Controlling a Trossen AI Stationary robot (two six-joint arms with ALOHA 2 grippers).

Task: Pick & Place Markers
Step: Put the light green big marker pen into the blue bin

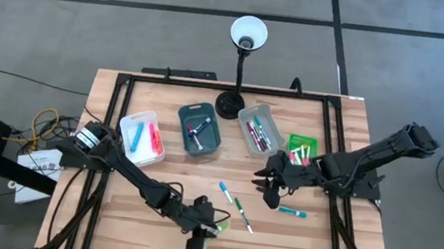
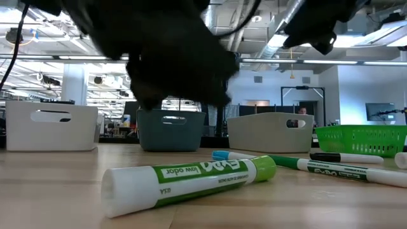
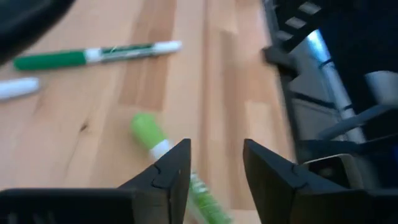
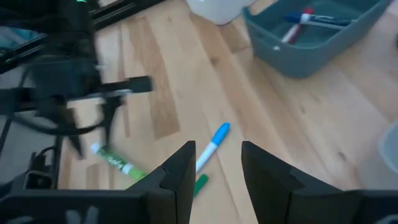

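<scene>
The left tool (image 3: 214, 171) hangs open, empty, over the light green marker (image 3: 146, 130) on the counter (image 3: 230, 93); off-centre, closing could roll it away. The right tool (image 4: 214, 165) waits part-open, empty.

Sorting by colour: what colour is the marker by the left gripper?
Light green marker, clearest in the low view.

Light-green marker (image 2: 191, 180) lying flat, other markers (image 1: 235, 206) scattered nearby

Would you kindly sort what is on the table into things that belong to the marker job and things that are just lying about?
Job:
- light-green capped marker at the left gripper
- blue-capped marker
- dark-green marker
- cyan marker
- right gripper
- white, teal, grey and green bins holding markers

Lying about:
- black desk lamp
</scene>
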